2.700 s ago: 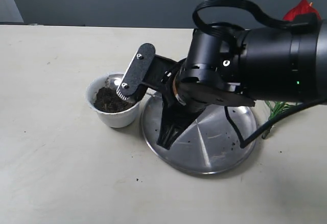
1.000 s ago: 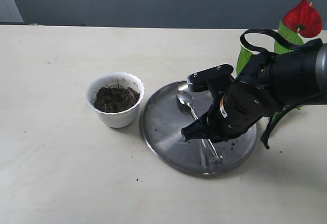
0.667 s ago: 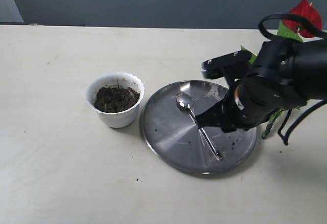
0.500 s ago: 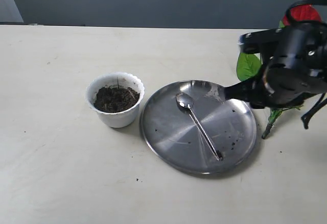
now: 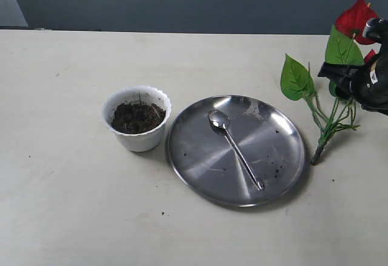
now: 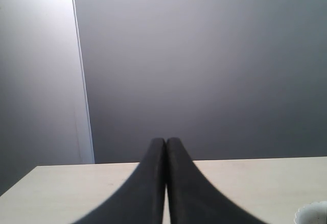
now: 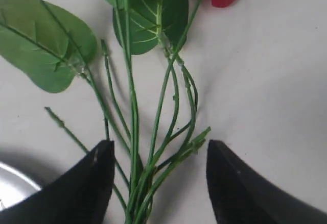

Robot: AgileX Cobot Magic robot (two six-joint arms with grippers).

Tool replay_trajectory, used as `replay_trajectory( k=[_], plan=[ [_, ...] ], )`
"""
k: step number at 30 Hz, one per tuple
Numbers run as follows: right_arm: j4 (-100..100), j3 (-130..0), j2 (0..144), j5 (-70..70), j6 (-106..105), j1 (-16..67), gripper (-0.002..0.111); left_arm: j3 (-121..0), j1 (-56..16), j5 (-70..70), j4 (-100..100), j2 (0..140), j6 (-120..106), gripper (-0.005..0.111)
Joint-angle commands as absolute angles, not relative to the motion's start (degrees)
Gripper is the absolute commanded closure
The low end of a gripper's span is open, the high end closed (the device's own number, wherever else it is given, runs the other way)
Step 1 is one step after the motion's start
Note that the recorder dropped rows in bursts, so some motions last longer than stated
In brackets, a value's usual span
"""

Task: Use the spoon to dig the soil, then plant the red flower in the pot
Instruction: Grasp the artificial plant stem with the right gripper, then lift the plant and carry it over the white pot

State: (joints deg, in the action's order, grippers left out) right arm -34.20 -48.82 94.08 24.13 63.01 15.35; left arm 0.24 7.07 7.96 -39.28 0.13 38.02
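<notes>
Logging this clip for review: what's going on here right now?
The digging looks done: soil sits in the white pot, and the spoon lies loose on the steel plate. The right tool is open over the red flower, its stems between the fingers but not gripped yet. The flower lies on the table beside the plate. The left tool is shut, holds nothing and is off to the side.

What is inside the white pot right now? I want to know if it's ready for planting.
The pot holds dark crumbly soil with thin fibres. No flower is in it. Below the surface is hidden.
</notes>
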Motion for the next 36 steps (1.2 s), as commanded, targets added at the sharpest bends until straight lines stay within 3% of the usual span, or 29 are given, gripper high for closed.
replay_trajectory(
  k=[1, 11, 13, 17, 25, 36],
  plan=[
    [-34.4, -51.1, 98.2, 19.0, 64.0, 12.3, 0.054, 0.0, 6.7, 8.6, -38.9, 0.0, 38.4, 0.106],
    [-35.0, -56.7, 106.7, 19.2, 64.0, 12.3, 0.056, 0.0, 6.7, 8.6, -38.9, 0.0, 38.4, 0.106],
    [-35.4, -56.8, 107.4, 19.6, 64.0, 12.3, 0.070, 0.0, 6.7, 8.6, -38.9, 0.0, 38.4, 0.106],
    [-35.3, -56.8, 108.3, 20.6, 63.0, 12.6, 0.109, 0.0, 6.7, 8.6, -38.9, 0.0, 38.4, 0.106],
    [-32.8, -56.8, 101.5, 28.1, 53.5, 12.7, 0.109, 0.0, 6.7, 8.6, -38.9, 0.0, 38.4, 0.106],
    [-32.5, -56.8, 81.7, 17.5, 49.5, 17.9, 0.109, 0.0, 6.7, 8.6, -38.9, 0.0, 38.4, 0.106]
  ],
)
